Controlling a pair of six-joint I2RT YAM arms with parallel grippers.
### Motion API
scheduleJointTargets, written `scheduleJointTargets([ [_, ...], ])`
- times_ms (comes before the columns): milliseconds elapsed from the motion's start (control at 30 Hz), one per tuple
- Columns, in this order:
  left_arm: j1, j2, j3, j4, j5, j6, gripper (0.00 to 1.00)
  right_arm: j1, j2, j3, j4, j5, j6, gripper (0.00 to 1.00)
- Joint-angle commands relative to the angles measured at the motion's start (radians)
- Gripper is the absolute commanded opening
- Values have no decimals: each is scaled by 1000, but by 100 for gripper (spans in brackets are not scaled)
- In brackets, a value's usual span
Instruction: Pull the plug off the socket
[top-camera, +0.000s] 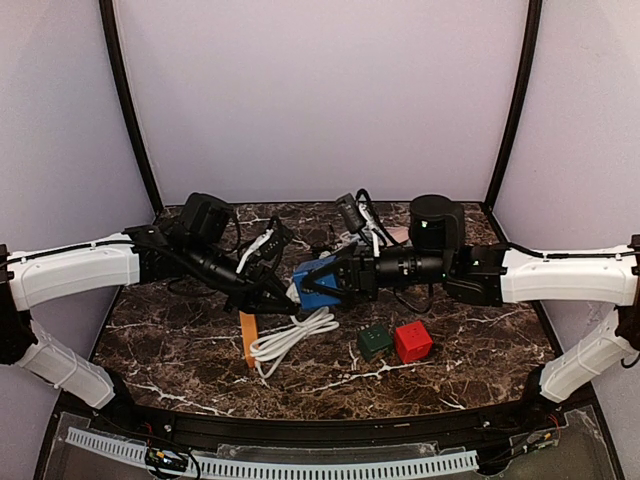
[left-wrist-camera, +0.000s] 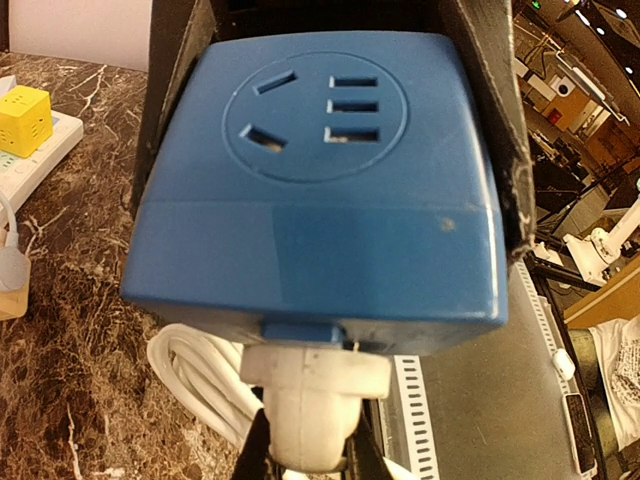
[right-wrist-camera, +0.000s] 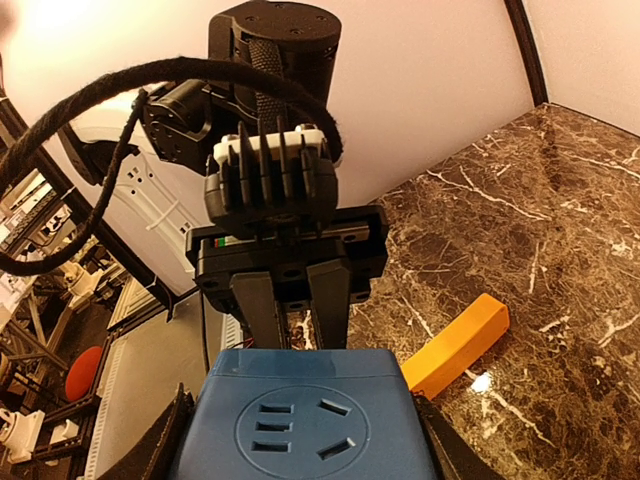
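Socket (right-wrist-camera: 305, 430): a blue cube that fills the lower centre of the right wrist view. Its recessed round face of slots is turned to the camera. The right gripper (right-wrist-camera: 300, 400) clamps it, one dark finger (right-wrist-camera: 150, 450) flat against each side wall. In the top view the socket (top-camera: 318, 283) sits at frame centre, between the two wrists.

Table (top-camera: 170, 340): dark marble with white veins. It is bounded by walls (top-camera: 320, 100) at the back and both sides, with a black post (top-camera: 130, 110) rising at each rear corner. Bare marble shows at lower left, along the front edge and at far right. The rear strip is crowded by both wrists and their wiring.

Left gripper (top-camera: 285, 290): it reaches in from the left of the frame. Its fingers (left-wrist-camera: 255, 450) are closed on the white plug (left-wrist-camera: 315, 400) at the bottom of the left wrist view. The plug meets the socket's (left-wrist-camera: 320, 230) lower face with no gap showing. Seen from the right wrist, the left gripper (right-wrist-camera: 300, 340) comes down onto the cube's far edge.

Cable (top-camera: 290, 340): a white coil lying just below the socket. It rests against the orange block (top-camera: 247, 340), which runs towards the front edge.

Red cube (top-camera: 412, 341) and green cube (top-camera: 374, 342): side by side at lower right of centre, apart from the cable.

Yellow cube (left-wrist-camera: 22, 118): it is seated on a white power strip (left-wrist-camera: 40, 160) at the left edge of the left wrist view.
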Motion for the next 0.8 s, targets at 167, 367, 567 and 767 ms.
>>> scheduleJointTargets([
  [167,24,-19,18,-9,28,13,1,-11,2,9,144,-267,22,0],
  [367,24,-25,16,-13,16,18,1,-10,-23,2,92,-140,8,0],
  [567,25,-26,14,-12,8,22,0,-10,-43,15,-34,75,2,0],
  [767,24,-29,10,-9,4,22,1,-10,-33,40,-143,254,25,0],
])
